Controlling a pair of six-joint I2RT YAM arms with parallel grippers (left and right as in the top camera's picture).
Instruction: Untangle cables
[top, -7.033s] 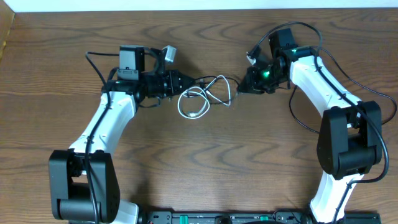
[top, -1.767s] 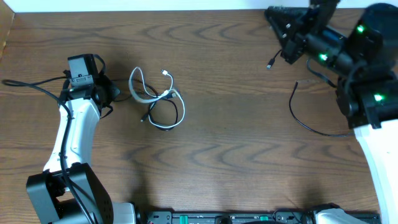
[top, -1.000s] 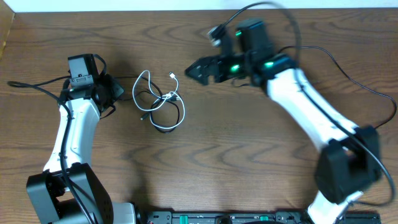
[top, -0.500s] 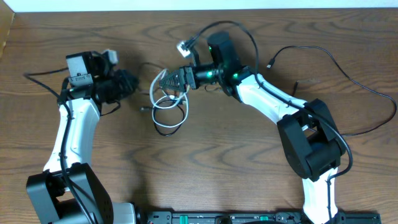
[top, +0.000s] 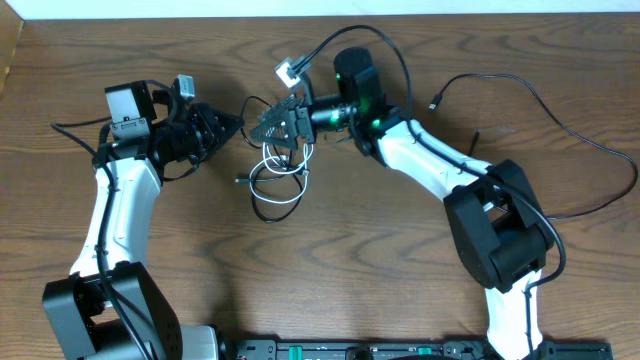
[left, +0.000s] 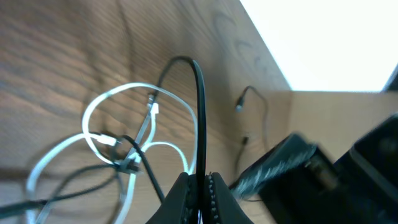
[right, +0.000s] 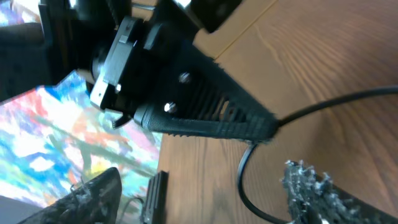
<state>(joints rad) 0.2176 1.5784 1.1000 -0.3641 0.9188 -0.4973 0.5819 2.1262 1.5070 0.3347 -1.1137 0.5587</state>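
Note:
The cables lie tangled at the table's middle left. The white cable makes loops on the wood, and the black cable winds through them. My left gripper points right and is shut on the black cable, which arcs up from the jaws. My right gripper faces it from the right, close above the tangle. In the right wrist view the right gripper is open, with a bend of black cable between its spread fingers and the left gripper's finger just beyond.
A separate black cable trails over the right half of the table, ending in a small plug. The table's far edge meets a white wall. The two grippers are almost tip to tip.
My right arm has swung in from the right to the tangle, its jaws now wide open. My left gripper moved left, still shut on the black cable; the tangle has shifted left and changed shape.

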